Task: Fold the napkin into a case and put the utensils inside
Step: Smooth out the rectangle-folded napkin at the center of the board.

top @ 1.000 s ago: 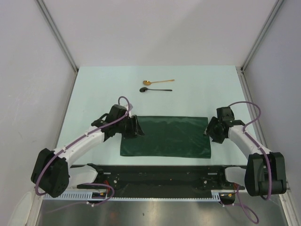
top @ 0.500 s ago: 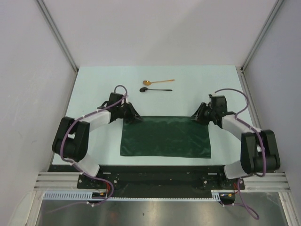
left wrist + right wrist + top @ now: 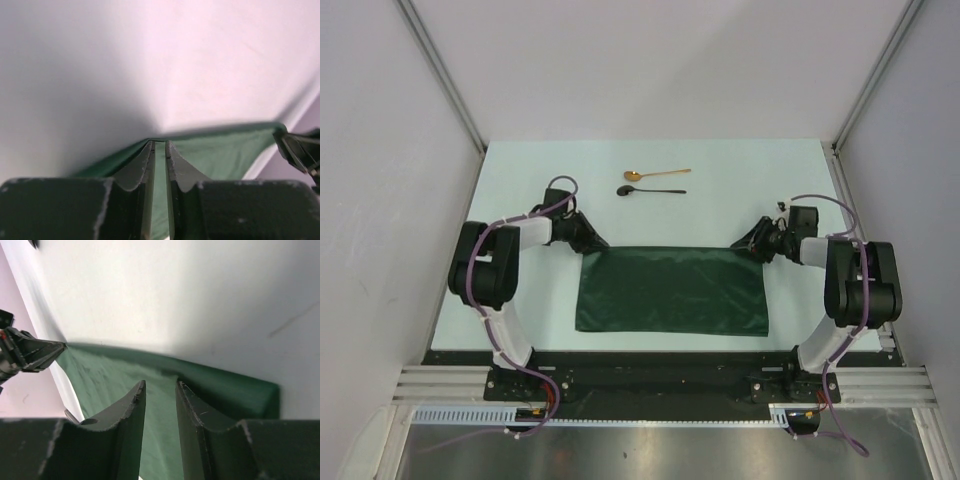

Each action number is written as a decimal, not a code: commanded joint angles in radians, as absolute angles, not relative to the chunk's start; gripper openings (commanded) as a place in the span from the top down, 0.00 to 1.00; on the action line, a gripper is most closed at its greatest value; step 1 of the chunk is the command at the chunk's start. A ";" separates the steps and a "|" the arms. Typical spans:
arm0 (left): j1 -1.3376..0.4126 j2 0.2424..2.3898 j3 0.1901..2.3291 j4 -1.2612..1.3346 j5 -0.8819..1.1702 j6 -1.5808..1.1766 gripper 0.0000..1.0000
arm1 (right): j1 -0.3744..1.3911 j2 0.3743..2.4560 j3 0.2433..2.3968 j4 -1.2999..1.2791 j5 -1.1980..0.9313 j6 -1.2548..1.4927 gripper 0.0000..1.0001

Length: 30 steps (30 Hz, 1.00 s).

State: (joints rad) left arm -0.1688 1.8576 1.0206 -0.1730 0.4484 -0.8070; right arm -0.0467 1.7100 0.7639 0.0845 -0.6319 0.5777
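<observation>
Item 1, napkin (image 3: pixel 670 292): dark green cloth, lying as a flat rectangle on the table (image 3: pixel 520 190); it sat closer to the surface's near edge than its far edge, roughly midway between the left and right edges; whether it was one layer or several could not be told from above; both its far corners were covered by the grippers in the top view.

Item 2, left gripper (image 3: pixel 159 146): nearly shut and moving over the napkin's far left corner; its wrist view showed the two fingers nearly together, a thin strip of green between them and the cloth edge at the tips; from above the fingertips were lost against the dark wrist body.

Item 3, right gripper (image 3: pixel 160 389): partly open over the napkin's far right corner; its fingers stood somewhat wider apart than the left pair, with green cloth filling the gap; the opposite gripper appeared only as a blurred dark shape at the frame's left edge.

Item 4, gold spoon (image 3: pixel 655 174): toward the far edge of the surface, about midway between left and right edges, lying crosswise with its bowl to the left; seen from above only.

Item 5, black spoon (image 3: pixel 651 190): just beside the gold spoon on its near side, parallel to it and not touching it, bowl to the left; well apart from the napkin; too small for finer detail.
</observation>
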 commanded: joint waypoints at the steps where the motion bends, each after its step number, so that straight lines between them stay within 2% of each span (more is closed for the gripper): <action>1: -0.127 1.904 1.075 -0.242 0.364 -0.749 0.82 | -0.115 1.736 0.772 0.126 -0.693 0.525 0.64; 10: -0.095 1.942 1.135 -0.310 0.284 -0.704 0.81 | -0.204 1.779 0.791 0.062 -0.677 0.457 0.64; 18: -0.092 1.934 1.153 -0.345 0.241 -0.693 0.80 | -0.250 1.772 0.863 -0.047 -0.582 0.393 0.56; 22: -0.095 1.910 1.187 -0.380 0.189 -0.646 0.79 | -0.249 1.727 0.934 -0.187 -0.503 0.382 0.54; 23: -0.100 1.873 1.198 -0.388 0.160 -0.637 0.78 | -0.250 1.715 0.952 -0.227 -0.473 0.379 0.53; 27: -0.126 1.746 1.212 -0.417 0.126 -0.606 0.63 | -0.248 1.631 1.032 -0.434 -0.231 0.371 0.49; 30: -0.167 1.640 1.201 -0.445 0.068 -0.586 0.57 | -0.236 1.513 1.032 -0.527 -0.169 0.367 0.43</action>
State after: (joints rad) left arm -0.1204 1.8275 1.1721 -0.4065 0.1684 -0.6460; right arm -0.2405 1.6691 0.9863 -0.3309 -0.3592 0.4000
